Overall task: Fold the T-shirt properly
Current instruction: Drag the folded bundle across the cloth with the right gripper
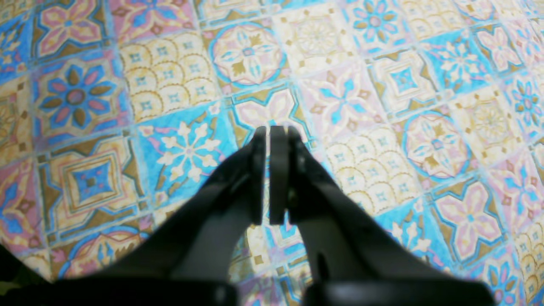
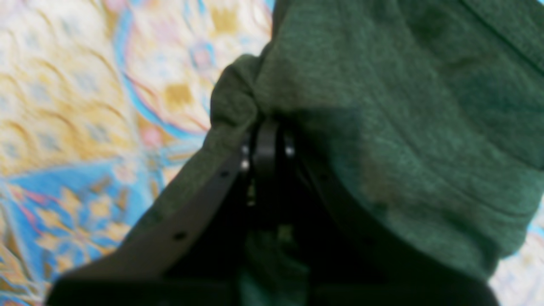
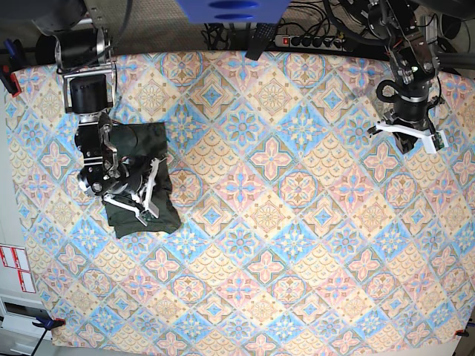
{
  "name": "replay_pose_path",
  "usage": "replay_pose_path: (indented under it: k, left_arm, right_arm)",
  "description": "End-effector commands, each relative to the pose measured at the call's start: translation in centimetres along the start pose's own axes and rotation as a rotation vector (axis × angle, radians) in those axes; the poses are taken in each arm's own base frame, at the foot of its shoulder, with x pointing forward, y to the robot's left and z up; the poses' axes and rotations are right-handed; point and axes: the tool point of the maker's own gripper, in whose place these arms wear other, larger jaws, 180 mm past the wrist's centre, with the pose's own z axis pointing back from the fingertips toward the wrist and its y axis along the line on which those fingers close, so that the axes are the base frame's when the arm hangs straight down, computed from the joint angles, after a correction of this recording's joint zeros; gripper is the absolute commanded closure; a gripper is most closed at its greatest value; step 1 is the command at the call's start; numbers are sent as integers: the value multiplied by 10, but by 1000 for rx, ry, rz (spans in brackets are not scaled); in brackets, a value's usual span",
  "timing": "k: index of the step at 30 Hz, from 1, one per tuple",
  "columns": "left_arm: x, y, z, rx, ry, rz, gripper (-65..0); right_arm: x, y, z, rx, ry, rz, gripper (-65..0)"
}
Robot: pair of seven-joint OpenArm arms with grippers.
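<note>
The T-shirt (image 3: pixel 141 174) is a dark green bundle lying folded on the left part of the patterned table. In the right wrist view its fabric (image 2: pixel 382 106) fills the upper right and bunches around the fingertips. My right gripper (image 2: pixel 266 125) is shut on a fold of the T-shirt at its edge; in the base view it (image 3: pixel 153 178) sits over the bundle's middle. My left gripper (image 1: pixel 268 129) is shut and empty, hovering over bare tablecloth; in the base view it (image 3: pixel 386 127) is at the far right, well away from the T-shirt.
A tablecloth (image 3: pixel 282 222) with blue, pink and yellow tile patterns covers the whole table. A power strip and cables (image 3: pixel 312 41) lie beyond the far edge. Red clamps (image 3: pixel 9 78) hold the cloth at the left edge.
</note>
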Motion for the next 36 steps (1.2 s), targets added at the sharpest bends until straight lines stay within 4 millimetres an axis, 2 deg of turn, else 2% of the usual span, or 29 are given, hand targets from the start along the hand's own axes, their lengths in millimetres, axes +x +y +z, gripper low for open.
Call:
replay_pose_path:
  k: [1,6,9,11,14,18,24,26,29,32,36]
  left_arm:
    - [11,-1,2,-6,-39,-10,0]
    - [10,-2,2,-8,-38,-9,0]
    - [9,-11,1,-33,-32,-20,0]
    - [7,-13,1,-37,-30,-19,0]
    - [6,-13,1,-38,-27,-18,0]
    - [6,-13,1,-38,-27,-18,0]
    - [-1,-17,4,-52,-7,-27,0]
    - [-7,-19,5,-59,7,-34,0]
    - [-9,-20,5,-62,14,-35,0]
    - [-10,-20,5,-62,14,-34,0]
    - [-10,-20,5,-62,14,-34,0]
  right_arm:
    - [18,-17,10,-46,-40,16,0]
    - [15,-15,12,-48,-14,22,0]
    - [13,-12,14,-51,-22,23,0]
    - [15,-17,20,-68,-37,13,0]
    - [5,-18,25,-81,-46,-14,0]
    - [1,-22,39,-113,-49,-22,0]
    - [6,-19,71,-169,-136,-13,0]
    - [5,-16,79,-155,-161,-45,0]
    - [5,-21,90,-133,-216,-132,0]
    - [6,-28,93,-128,-247,-180,0]
    - [-10,-32,85,-120,-212,-227,0]
